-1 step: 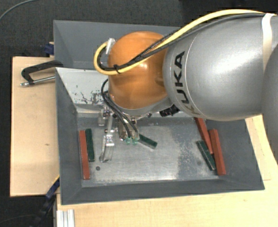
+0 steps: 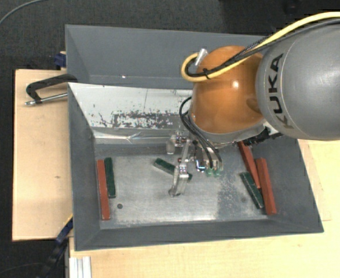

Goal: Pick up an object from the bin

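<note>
My gripper (image 2: 177,185) hangs low over the middle of the bin floor, reaching down and to the left from under the orange wrist cover. A small dark green block (image 2: 164,165) lies tilted on the floor behind its fingers, an end showing on either side, close to the gripper; whether they touch I cannot tell. Nothing shows in the gripper's hold.
Along the left wall lie a long red bar (image 2: 103,189) and a shorter green bar (image 2: 109,177) side by side. By the right wall lie two red bars (image 2: 266,184) and a green bar (image 2: 252,190). A small dark dot (image 2: 120,207) sits near the front left.
</note>
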Controlling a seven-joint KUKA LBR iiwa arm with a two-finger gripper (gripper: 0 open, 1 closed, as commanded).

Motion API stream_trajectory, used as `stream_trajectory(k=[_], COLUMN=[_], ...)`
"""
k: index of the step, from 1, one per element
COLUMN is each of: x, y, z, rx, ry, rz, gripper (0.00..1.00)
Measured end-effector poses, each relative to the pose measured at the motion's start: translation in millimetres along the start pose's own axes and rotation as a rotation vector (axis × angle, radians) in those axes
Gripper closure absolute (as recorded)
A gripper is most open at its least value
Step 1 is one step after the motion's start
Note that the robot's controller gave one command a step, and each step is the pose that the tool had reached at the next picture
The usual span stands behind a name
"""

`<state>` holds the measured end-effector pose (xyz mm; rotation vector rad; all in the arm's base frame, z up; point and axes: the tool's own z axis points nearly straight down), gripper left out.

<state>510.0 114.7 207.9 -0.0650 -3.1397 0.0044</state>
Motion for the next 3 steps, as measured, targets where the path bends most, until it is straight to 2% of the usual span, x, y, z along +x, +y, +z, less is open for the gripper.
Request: stream_trajectory(k=[1, 2, 3], x=[-45.1, -46.0, -4.9], y=[-26, -25, -64], z=[140, 136, -32], rx=[-0.003, -0.005, -0.002], ry=[-0.001, -0.006, -0.014], rz=[-0.187, -0.186, -0.370], gripper=[0.00, 1.00, 1.00])
